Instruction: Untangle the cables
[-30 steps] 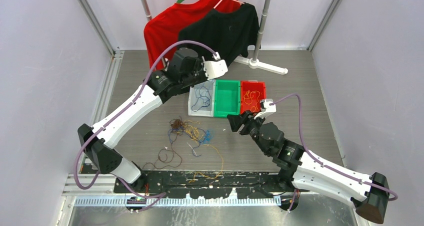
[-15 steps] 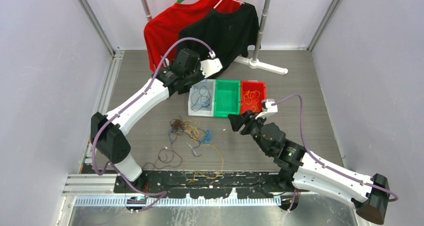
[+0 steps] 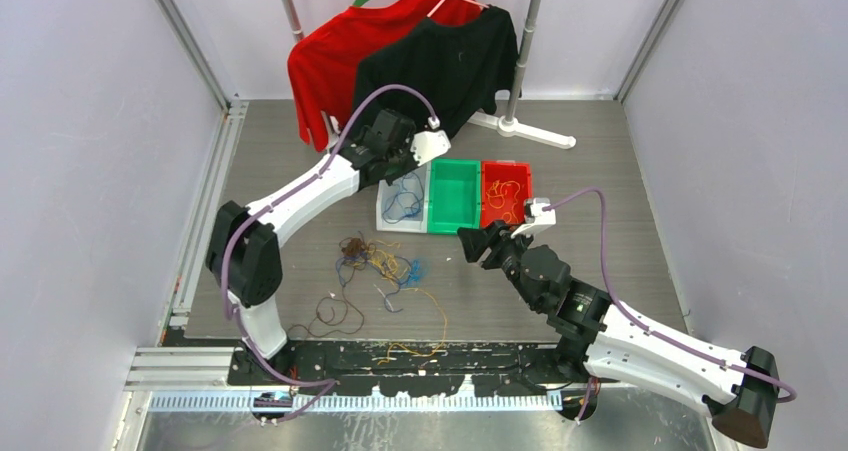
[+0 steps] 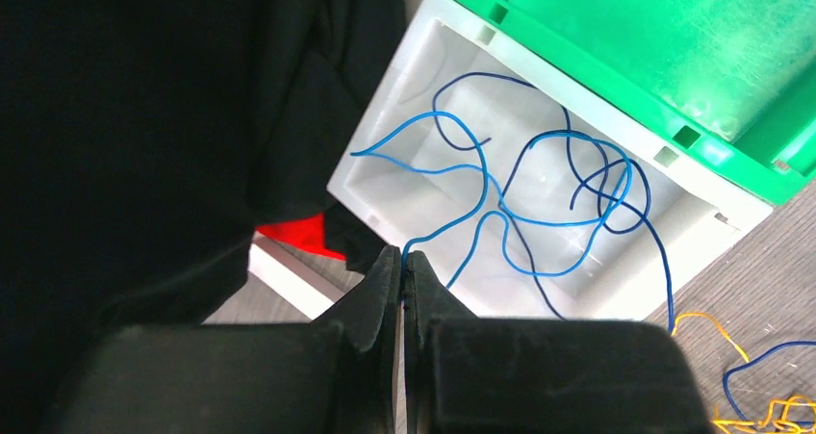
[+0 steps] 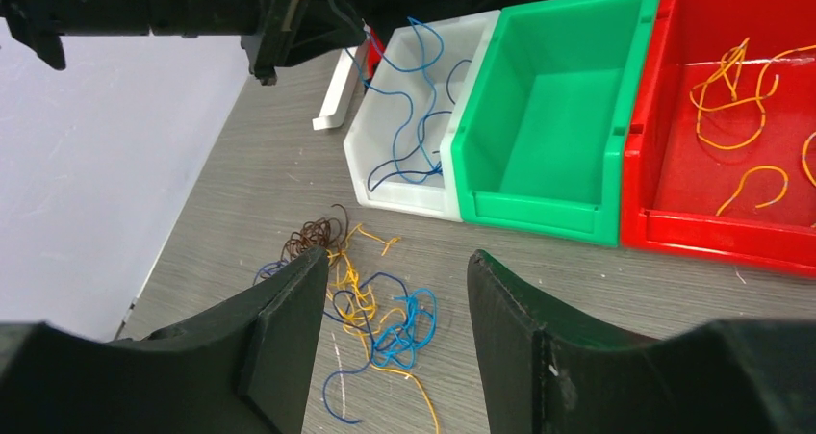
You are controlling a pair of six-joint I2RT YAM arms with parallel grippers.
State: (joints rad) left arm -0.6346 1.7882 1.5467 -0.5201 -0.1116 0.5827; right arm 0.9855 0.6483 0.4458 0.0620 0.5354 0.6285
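saw, from the top view only, a grey wood-grained bench (image 3: pixel 620 161) between pale panel walls, with a red shirt (image 3: pixel 330 56) and a black shirt (image 3: pixel 440 66) hanging limp from a rack at the far edge. found the left arm (image 3: pixel 300 191) bent sharply at the elbow by the left rail, then stretched far forward, wrist just above the far left corner of the white bin (image 3: pixel 400 227). found the right arm (image 3: pixel 640 346) lying low from the near right corner, angled toward the middle, wrist just short of the bins. counted three glossy plastic bins touching in a row: white, then green bin (image 5: pixel 548 136), then red bin (image 5: pixel 712 232).

caught in the left wrist view, too small to tell from above: left jaws clenched tight, tips pinching the end of a thin blue cable (image 4: pixel 478 169) looping down into the white bin, black cloth filling the left side. learned from the right wrist view alone of the right jaws released, spread wide and empty above the bench, framing the tangle of cables (image 5: pixel 366 309): blue, yellow-orange and dark brown strands knotted on the bench just on the near side of the white bin. noted yellow-orange cables (image 5: pixel 765 116) curled on the red bin's floor, and loose strands (image 3: pixel 335 316) nearer the arm bases.
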